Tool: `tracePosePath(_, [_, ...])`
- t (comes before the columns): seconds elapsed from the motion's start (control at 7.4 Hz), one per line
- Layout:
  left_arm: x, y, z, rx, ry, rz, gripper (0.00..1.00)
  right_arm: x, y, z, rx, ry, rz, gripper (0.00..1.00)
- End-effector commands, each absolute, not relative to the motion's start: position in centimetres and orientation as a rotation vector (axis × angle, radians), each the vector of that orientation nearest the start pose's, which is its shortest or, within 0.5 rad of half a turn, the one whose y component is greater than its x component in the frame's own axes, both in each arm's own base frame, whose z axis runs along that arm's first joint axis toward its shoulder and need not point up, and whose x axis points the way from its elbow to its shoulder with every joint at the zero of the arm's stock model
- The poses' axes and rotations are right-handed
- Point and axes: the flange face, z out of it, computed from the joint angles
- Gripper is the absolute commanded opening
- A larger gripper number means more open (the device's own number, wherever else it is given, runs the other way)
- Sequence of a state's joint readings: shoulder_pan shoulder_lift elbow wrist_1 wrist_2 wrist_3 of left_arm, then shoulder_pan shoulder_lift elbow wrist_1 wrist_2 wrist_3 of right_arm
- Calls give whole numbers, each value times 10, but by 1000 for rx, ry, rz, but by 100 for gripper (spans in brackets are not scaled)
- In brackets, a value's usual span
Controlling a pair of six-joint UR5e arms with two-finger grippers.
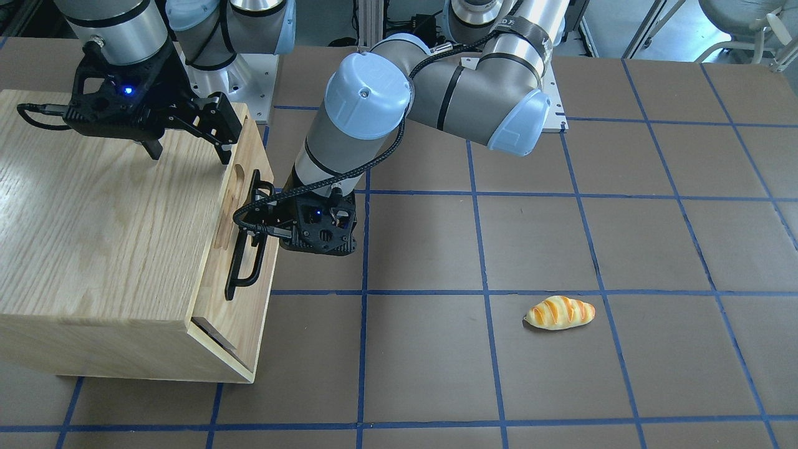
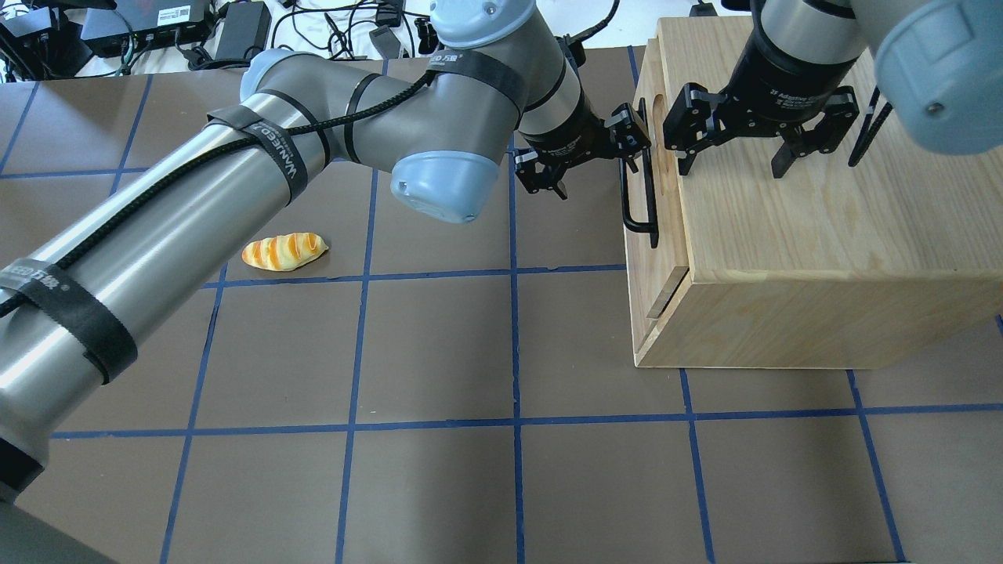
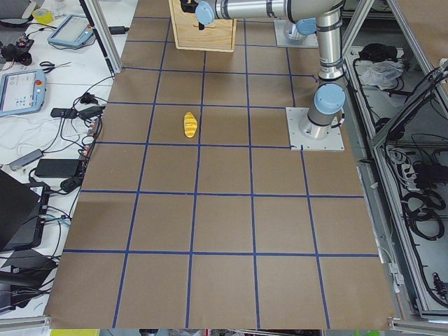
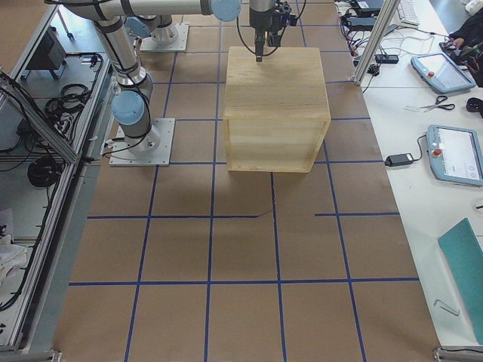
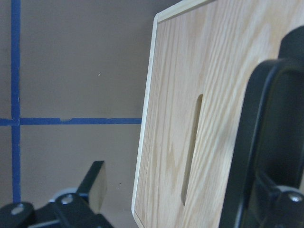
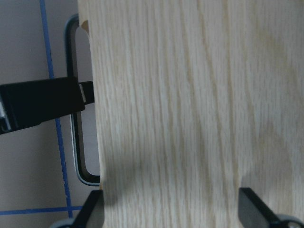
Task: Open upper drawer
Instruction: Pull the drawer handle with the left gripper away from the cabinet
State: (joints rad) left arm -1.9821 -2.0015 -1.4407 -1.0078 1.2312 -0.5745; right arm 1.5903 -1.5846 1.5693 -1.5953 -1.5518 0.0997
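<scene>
The upper drawer (image 1: pixel 215 274) (image 2: pixel 658 262) is the light oak front of the wooden cabinet (image 2: pixel 823 235), with a black bar handle (image 1: pixel 232 280) (image 2: pixel 625 200) (image 5: pixel 259 142). A narrow dark gap shows between this front and the cabinet body at one end. My left gripper (image 1: pixel 268 224) (image 2: pixel 595 168) reaches across to the handle and is open. One of its fingers (image 6: pixel 42 107) is hooked between the bar and the drawer front. My right gripper (image 1: pixel 187 149) (image 2: pixel 733 160) is open and empty, with its fingertips down at the cabinet top near the front edge.
A toy bread roll (image 1: pixel 559 312) (image 2: pixel 284 251) lies on the brown table with blue grid lines, well away from the cabinet. The left arm (image 2: pixel 235 180) stretches across the middle of the table. Cables and devices lie beyond the far table edge.
</scene>
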Motion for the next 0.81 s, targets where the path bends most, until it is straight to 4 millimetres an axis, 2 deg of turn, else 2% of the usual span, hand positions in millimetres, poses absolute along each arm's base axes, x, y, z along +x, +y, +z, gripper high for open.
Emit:
tracePosePath(0.0, [-419, -551, 367, -193, 3524, -156, 100, 144, -487, 498, 126, 3116, -60, 100])
tracePosePath(0.68, [-409, -554, 372, -194, 3488, -174, 100, 145, -487, 498, 124, 3116, -60, 100])
